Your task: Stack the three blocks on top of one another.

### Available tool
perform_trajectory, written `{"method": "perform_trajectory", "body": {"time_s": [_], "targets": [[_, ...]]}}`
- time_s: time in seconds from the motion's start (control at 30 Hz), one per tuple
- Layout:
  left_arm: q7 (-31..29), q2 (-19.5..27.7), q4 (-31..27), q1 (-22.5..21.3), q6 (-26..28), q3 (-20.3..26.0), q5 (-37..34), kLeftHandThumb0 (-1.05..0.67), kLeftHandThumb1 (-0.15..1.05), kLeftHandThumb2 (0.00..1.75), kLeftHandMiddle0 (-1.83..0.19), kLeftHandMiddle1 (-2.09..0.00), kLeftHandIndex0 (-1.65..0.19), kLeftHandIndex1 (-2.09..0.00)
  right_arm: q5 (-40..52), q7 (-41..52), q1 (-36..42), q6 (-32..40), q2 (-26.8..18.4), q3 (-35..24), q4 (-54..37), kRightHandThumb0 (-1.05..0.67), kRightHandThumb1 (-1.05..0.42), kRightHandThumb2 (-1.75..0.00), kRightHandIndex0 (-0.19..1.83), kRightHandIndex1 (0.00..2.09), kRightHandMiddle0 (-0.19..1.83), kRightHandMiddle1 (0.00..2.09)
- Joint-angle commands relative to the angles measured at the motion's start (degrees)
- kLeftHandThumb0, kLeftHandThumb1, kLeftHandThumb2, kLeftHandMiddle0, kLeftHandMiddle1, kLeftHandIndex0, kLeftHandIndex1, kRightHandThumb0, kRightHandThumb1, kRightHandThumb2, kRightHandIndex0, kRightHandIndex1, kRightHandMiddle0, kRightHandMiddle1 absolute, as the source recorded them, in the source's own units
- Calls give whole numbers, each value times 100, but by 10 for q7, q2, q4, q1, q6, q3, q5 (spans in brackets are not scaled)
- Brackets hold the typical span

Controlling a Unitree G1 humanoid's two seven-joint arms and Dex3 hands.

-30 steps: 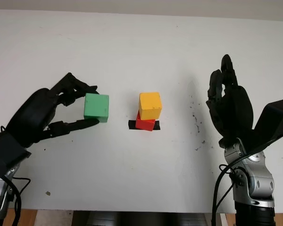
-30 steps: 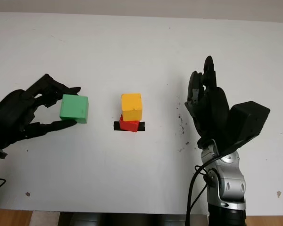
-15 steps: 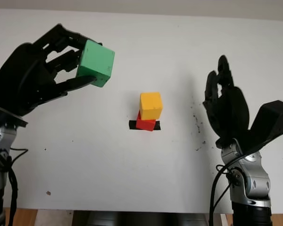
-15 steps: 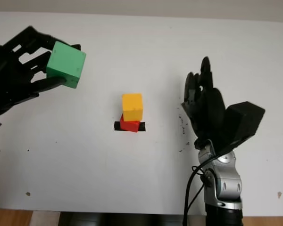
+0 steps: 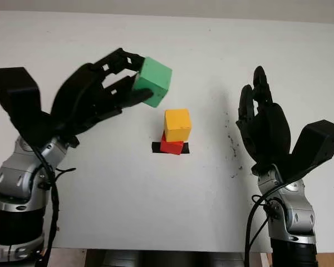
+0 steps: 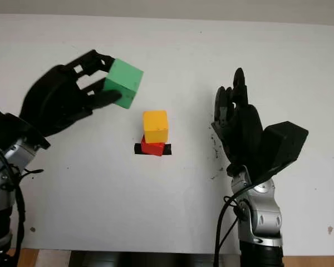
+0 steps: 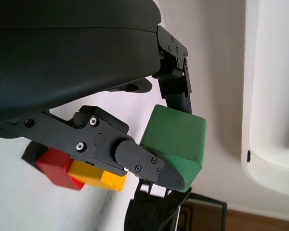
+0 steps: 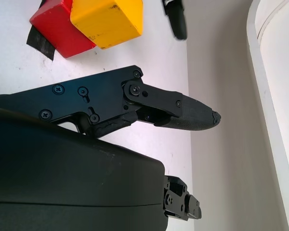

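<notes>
Three blocks in play, two of them already stacked. Left hand (image 5: 94,103) is gripping the green block (image 5: 153,82) between its fingers (image 7: 144,163), holding it tilted in the air, up and to the left of the stack and apart from it. Left forearm is coming in from the bottom left with a cable hanging along it.

Middle of the white table (image 5: 128,183): yellow block (image 5: 177,124) is sitting on the red block (image 5: 171,146), turned a little relative to it. Red block is resting on a strip of black tape (image 5: 156,148) stuck to the tabletop. Wrist view of the left hand is showing the green block above and off to the side of the red and yellow pair.

Dark specks (image 5: 231,146) are scattered on the table just right of the stack.

Right hand (image 5: 264,125) is open, holding nothing, standing upright to the right of the stack, well apart from the blocks.
</notes>
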Motion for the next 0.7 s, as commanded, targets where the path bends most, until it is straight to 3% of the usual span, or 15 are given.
{"method": "perform_trajectory", "body": {"time_s": [0.0, 0.33, 0.67], "targets": [[-1, -9, 1, 4, -8, -7, 8, -44, 102, 6, -31, -4, -34, -150, -1, 4, 10, -11, -2, -2, 0, -58, -105, -62, -19, 0, -19, 0], [3, -45, -4, 18, -8, -16, 17, -47, 100, 5, -33, -6, -36, -156, 1, 15, 5, -22, -2, -3, 17, -59, -105, -64, -19, 0, -19, 0], [29, -87, 16, 56, -108, -46, 95, -49, 101, 6, -35, -7, -34, -154, 2, 14, 9, -25, -2, -7, 17, -60, -105, -61, -19, 0, -19, 1]]}}
